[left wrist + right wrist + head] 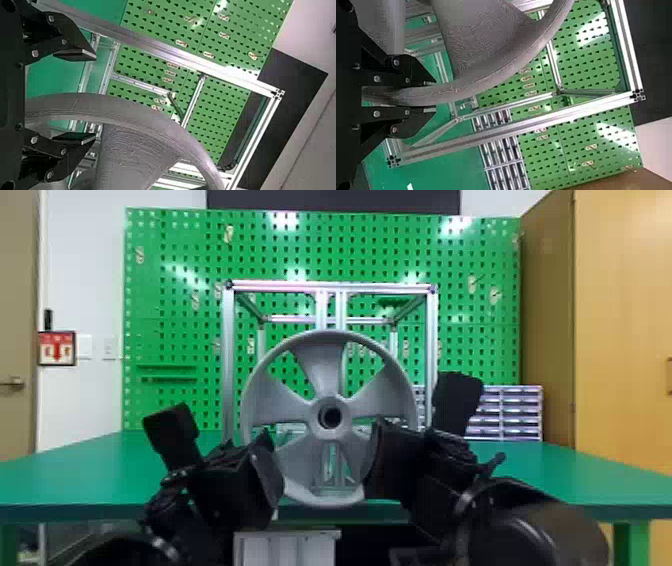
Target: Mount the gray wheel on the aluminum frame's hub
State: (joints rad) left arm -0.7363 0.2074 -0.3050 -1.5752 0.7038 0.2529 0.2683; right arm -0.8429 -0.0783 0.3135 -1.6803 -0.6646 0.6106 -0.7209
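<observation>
My left claw [232, 482] is at the wheel's lower left in the head view, and its two fingers stand spread, with a stretch of the rim running through the gap between them. My right claw [397, 462] is at the lower right, clenched on the rim of the gray wheel [322, 365], one finger on either face of it.

The wheel is upright before the aluminum frame [228, 365], its round center opening [329, 417] turned toward my head. Its upper rim overlaps the frame's two middle posts [341, 310], below the top bar [280, 285]. As far as I can judge, the wheel hides the frame's hub, so I can't say whether the two meet.

The frame stands on the green table [75, 475]. Behind it rises a green pegboard [175, 240] with small pale hooks here and there. Stacked drawers [502, 415] are beyond my right claw, and a wooden cabinet [620, 315] stands farther to my right
</observation>
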